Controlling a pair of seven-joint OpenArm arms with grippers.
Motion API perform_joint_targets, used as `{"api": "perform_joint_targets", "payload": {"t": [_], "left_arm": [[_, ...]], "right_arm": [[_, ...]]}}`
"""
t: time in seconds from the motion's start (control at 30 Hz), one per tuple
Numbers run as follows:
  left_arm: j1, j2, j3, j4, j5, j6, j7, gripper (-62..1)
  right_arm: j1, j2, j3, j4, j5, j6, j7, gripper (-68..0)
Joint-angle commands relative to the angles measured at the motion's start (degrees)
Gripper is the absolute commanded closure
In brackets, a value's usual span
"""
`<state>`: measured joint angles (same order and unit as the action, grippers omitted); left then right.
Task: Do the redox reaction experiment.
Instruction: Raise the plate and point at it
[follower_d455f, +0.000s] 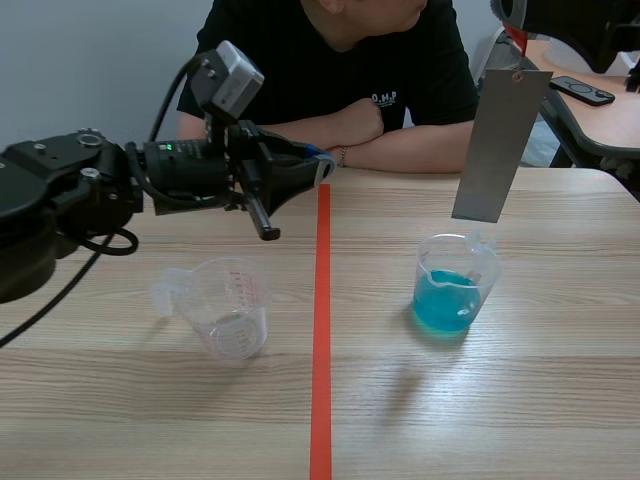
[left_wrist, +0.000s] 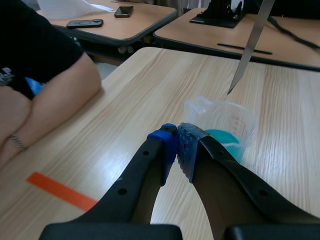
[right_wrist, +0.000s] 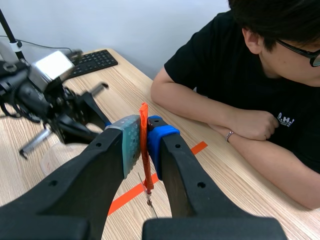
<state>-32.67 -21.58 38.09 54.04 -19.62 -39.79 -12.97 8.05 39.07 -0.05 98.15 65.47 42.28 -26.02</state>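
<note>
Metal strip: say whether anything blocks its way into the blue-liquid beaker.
Nothing visible does. The metal strip, on an orange cord in the right gripper, hangs above the beaker of blue liquid; the left gripper stands clear.

On my feed the table (follower_d455f: 560, 400) is pale wood with a fine straight grain, crossed by an orange-red tape line (follower_d455f: 321, 330). The metal strip (follower_d455f: 500, 145) is a flat matte grey. The filled measuring cup (follower_d455f: 455, 285) is clear plastic with bright turquoise-blue liquid; the empty measuring cup (follower_d455f: 228, 305) is clear too, with faint red graduation marks. The left gripper (left_wrist: 177, 145) is black, one pad blue, the other dotted and grey. The right gripper (right_wrist: 143, 137) is black as well, one dotted pad grey-green, the other blue, and the thin strap (right_wrist: 144, 150) between them is orange-red. The person's T-shirt (follower_d455f: 300, 60) is black with small white lettering.
</note>
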Motion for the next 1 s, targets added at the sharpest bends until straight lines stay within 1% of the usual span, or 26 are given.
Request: {"api": "perform_joint_targets", "payload": {"t": [0.0, 0.07, 0.3, 0.47, 0.63, 0.77, 0.97], "left_arm": [[0.2, -2.4, -0.3, 2.5, -0.8, -0.1, -1.0, -2.6], [1.3, -5.8, -0.6, 4.2, -1.3, -0.1, -1.7, -2.7], [7.9, -18.1, -3.8, 7.0, -5.3, 0.2, -5.8, -2.7], [14.5, -25.7, -8.6, 7.0, -5.3, 0.2, -8.7, -2.7], [25.1, -31.8, -16.5, 6.9, -5.3, 0.2, -12.0, -2.7], [34.5, -33.6, -24.6, 6.9, -5.3, 0.2, -15.2, -2.7], [47.5, -32.4, -35.8, 6.9, -5.1, 0.2, -18.2, -2.7]], "right_arm": [[1.3, 0.6, 0.5, 0.5, 1.0, 0.4, 0.9, -1.5], [1.3, 0.6, 0.5, 0.5, 1.0, 0.4, 0.9, -1.5], [1.3, 0.6, 0.5, 0.5, 1.0, 0.4, 0.9, -1.5], [1.3, 0.6, 0.5, 0.5, 1.0, 0.4, 0.9, -1.5], [1.3, 0.6, 0.5, 0.5, 1.0, 0.4, 0.8, -1.5], [1.3, 0.6, 0.5, 0.5, 1.0, 0.4, 0.8, -1.5], [1.3, 0.6, 0.5, 0.5, 1.0, 0.4, 0.8, -1.5]]}}
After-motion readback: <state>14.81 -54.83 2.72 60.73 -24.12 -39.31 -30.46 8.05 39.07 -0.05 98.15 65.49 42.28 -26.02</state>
